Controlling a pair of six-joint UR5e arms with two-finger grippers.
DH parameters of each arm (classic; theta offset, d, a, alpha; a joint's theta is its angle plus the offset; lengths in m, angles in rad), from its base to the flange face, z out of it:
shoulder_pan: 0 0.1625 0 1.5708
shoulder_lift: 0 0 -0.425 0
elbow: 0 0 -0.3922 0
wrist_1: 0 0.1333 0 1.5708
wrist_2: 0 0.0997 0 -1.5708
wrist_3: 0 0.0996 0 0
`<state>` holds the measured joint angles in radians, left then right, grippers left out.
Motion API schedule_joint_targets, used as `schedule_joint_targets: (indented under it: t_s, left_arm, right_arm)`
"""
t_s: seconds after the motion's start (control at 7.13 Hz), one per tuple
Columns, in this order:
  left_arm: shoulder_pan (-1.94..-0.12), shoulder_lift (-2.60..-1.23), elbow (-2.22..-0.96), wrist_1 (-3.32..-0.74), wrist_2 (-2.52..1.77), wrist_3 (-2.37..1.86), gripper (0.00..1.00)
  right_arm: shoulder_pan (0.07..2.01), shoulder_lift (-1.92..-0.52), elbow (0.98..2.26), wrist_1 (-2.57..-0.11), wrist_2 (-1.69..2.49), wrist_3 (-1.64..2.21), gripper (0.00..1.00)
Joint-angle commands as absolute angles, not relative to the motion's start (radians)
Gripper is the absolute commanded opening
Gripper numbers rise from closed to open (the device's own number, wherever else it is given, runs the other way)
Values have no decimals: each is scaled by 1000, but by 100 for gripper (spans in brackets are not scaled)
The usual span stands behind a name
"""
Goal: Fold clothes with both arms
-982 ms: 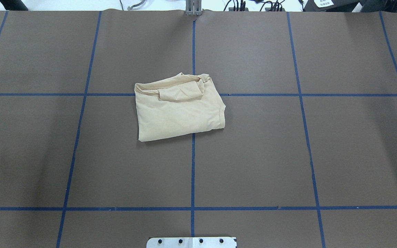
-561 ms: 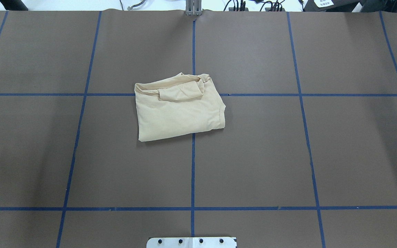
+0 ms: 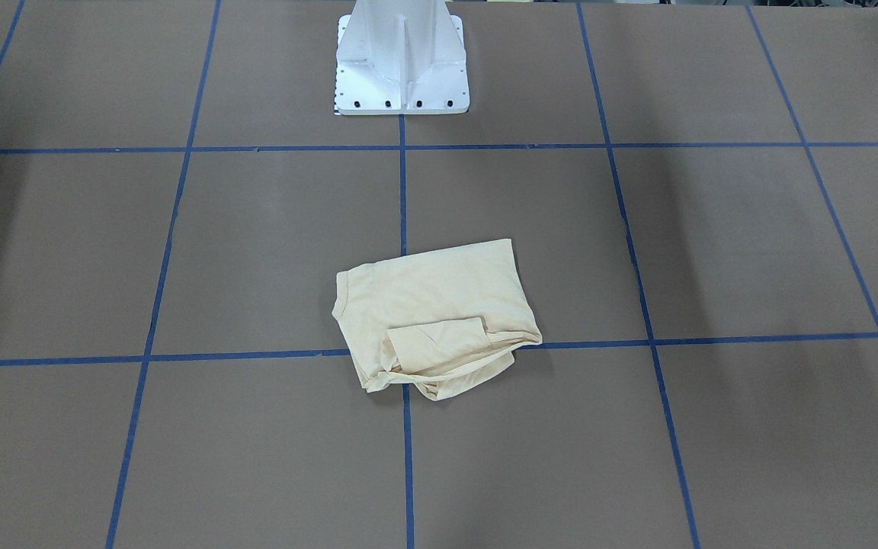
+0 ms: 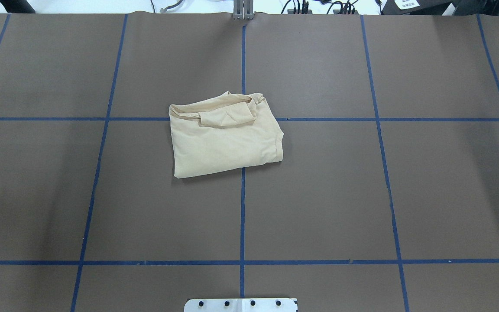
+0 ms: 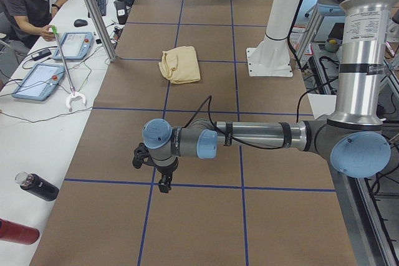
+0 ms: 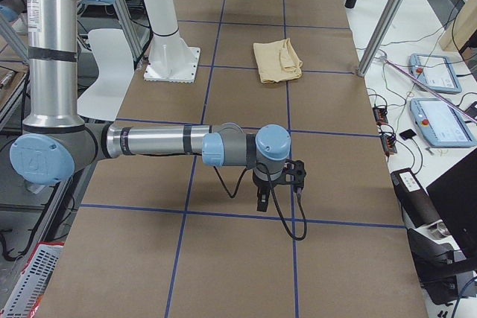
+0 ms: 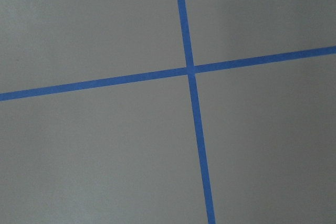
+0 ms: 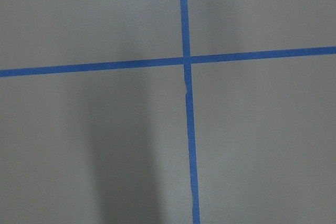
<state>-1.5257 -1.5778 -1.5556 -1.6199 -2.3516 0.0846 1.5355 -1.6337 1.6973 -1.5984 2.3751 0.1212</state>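
Pedestal base [image 4: 241,304] nearest, then shirt [image 4: 225,141] folded small over a crossing of the blue tape [image 4: 242,65]. Looks finished, or one tidy-up short; would need both arms brought in. Left gripper [image 5: 164,185] and right gripper [image 6: 262,200] out at the table [image 4: 362,195] ends, can't tell if apart or together. Loads of room to the far edge.

Left arm [image 5: 255,135] and right arm [image 6: 149,141]: silver-grey tubes, light blue joint caps [image 5: 156,134], black cables [image 5: 208,98], white pedestal [image 3: 401,57].

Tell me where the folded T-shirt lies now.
In the overhead view the T-shirt lies near the middle of the table, on the crossing of two blue tape lines, mostly left of the centre line.
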Motion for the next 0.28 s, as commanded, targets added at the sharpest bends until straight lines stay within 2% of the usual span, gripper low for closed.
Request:
schedule_joint_targets:
  t_s: [0.0, 0.14]
  left_arm:
    - [-1525, -1578, -1555, -1620, -2352, 86, 100]
    - [-1525, -1578, -1555, -1620, -2352, 86, 100]
  right_arm:
    - [1536, -1634, 1694, -1598, 2373, 117, 100]
    - [1536, -1635, 1694, -1598, 2373, 117, 100]
